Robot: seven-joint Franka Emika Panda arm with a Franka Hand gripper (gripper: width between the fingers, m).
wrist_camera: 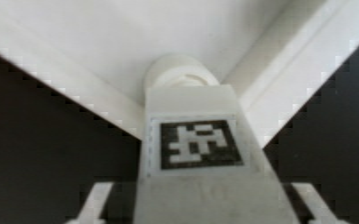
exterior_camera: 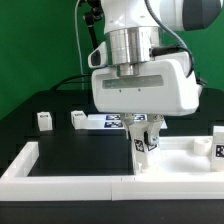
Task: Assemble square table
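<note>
My gripper (exterior_camera: 147,138) is shut on a white table leg (exterior_camera: 148,143) with a black-and-white tag and holds it upright over the white square panel (exterior_camera: 185,153) at the exterior view's right. In the wrist view the leg (wrist_camera: 195,120) runs between my two fingers (wrist_camera: 94,201), and its rounded far end sits at a corner of the panel (wrist_camera: 167,30) where two raised rims meet. I cannot tell whether it touches. Two more legs (exterior_camera: 44,121) (exterior_camera: 78,118) lie at the back left. Another tagged leg (exterior_camera: 218,143) stands at the far right.
The long white L-shaped border wall (exterior_camera: 70,181) runs along the front and up the exterior view's left side. The marker board (exterior_camera: 108,122) lies at the back behind my gripper. The table top is black.
</note>
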